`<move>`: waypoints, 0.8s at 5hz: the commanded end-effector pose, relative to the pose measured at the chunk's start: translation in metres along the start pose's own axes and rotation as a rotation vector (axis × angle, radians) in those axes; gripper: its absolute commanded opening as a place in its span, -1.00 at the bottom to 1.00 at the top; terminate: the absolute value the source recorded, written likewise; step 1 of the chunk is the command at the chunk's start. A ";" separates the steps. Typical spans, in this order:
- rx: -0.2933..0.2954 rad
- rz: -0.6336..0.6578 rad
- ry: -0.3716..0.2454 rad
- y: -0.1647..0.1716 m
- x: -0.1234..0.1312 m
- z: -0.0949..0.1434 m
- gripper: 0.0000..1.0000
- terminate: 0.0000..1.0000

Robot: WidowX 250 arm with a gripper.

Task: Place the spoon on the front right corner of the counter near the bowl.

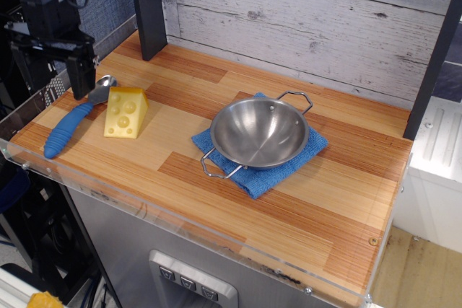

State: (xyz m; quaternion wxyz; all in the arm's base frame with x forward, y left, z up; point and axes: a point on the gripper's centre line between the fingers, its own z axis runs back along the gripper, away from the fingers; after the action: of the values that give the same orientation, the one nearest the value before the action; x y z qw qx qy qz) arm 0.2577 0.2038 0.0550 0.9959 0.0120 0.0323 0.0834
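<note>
Fingers of the gripper hang down dark at the far left of the counter, and only one finger shows clearly; the other is lost against the dark clutter behind, so whether the jaws stand open or closed cannot be told. Nothing appears to be held between them

Just below and slightly right of the fingertip lies the spoon, resting flat on the wood. Its shiny metal head sits nearest the fingers, almost touching them in this view, though the height of the gripper above it cannot be judged. From the head, the thick blue handle runs away from the fingers, down and to the left toward the front edge, so the long axis lies on a diagonal

Right beside the spoon, on the side away from the gripper, stands a yellow cheese wedge, close to the handle's upper part. Well off to the right of the fingers, a steel bowl sits on a blue cloth. Beyond the bowl, farthest from the fingers, lies the bare front right corner, the goal

By my judgement the grasp is not yet made, and the fingers will likely need to shift down along the diagonal to straddle the handle
</note>
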 end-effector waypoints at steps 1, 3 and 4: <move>0.045 -0.028 0.015 0.002 -0.017 -0.001 1.00 -1.00; 0.054 -0.050 0.102 0.001 -0.026 -0.038 1.00 -1.00; 0.049 -0.059 0.131 -0.005 -0.023 -0.049 1.00 -1.00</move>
State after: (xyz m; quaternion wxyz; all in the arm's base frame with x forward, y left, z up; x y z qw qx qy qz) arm 0.2369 0.1963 0.0045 0.9932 0.0278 0.1019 0.0496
